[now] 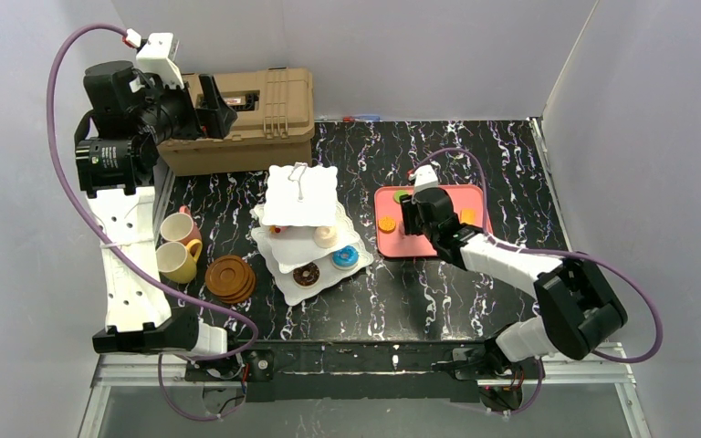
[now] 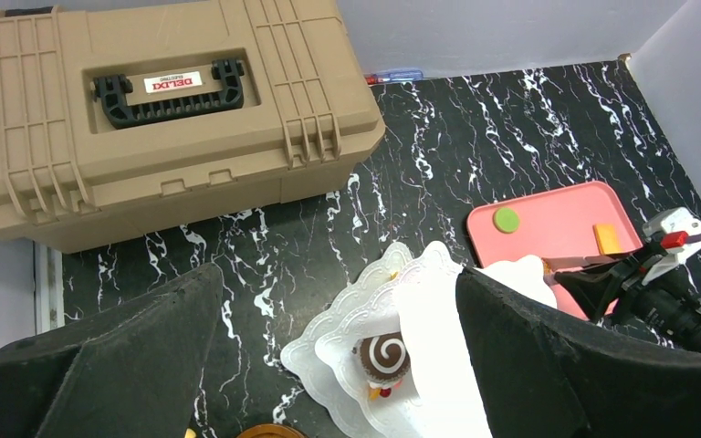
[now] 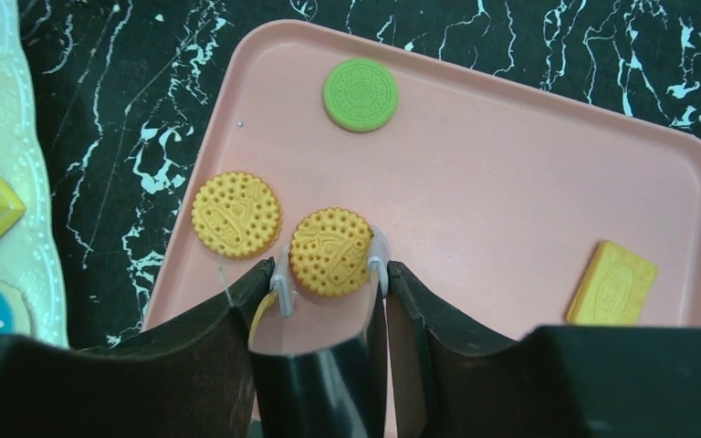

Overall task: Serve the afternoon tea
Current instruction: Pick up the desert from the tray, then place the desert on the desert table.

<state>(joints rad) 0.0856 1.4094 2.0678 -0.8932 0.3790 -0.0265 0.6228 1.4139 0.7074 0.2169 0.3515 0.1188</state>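
Note:
The white three-tier stand with a wire loop stands mid-table. It carries a brown doughnut, a blue pastry and a chocolate swirl cake. Left of it are a pink cup, a yellow cup and stacked brown saucers. My right gripper is low over the pink tray, shut on shiny metal tongs. The tongs' clear tips sit on either side of a round yellow biscuit. My left gripper hangs open and empty, high up to the left of the stand.
On the tray also lie a second round yellow biscuit, a green biscuit and a rectangular yellow biscuit. A large tan hard case fills the back left. Grey walls close in the table's back and sides.

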